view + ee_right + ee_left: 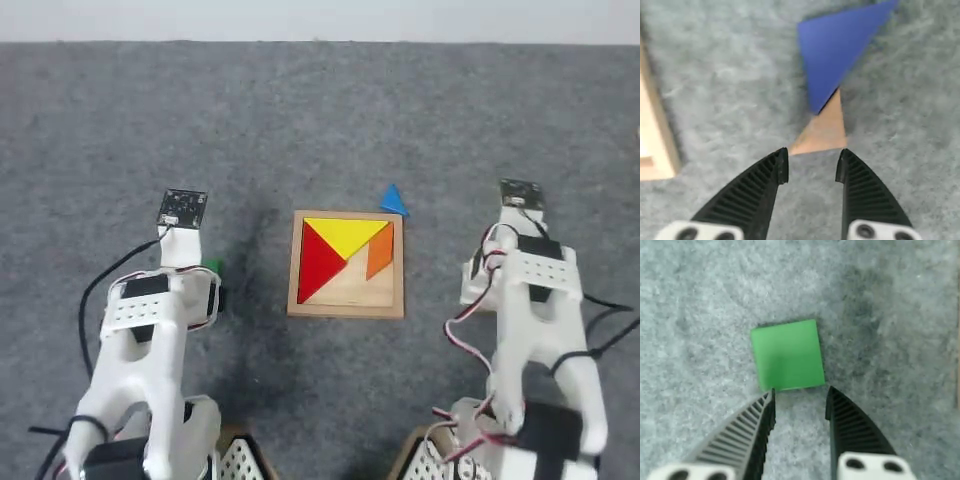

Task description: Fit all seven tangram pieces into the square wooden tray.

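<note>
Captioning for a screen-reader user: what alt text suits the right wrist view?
The open right gripper hangs over a grey carpeted table, just short of a small pale wooden triangle that touches a blue triangular piece. An edge of the square wooden tray shows alongside.

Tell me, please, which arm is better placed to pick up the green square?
Left. The left gripper is open, aimed at the green square and just short of its edge. The right gripper is by the blue triangle, on the wooden tray's other side.
</note>
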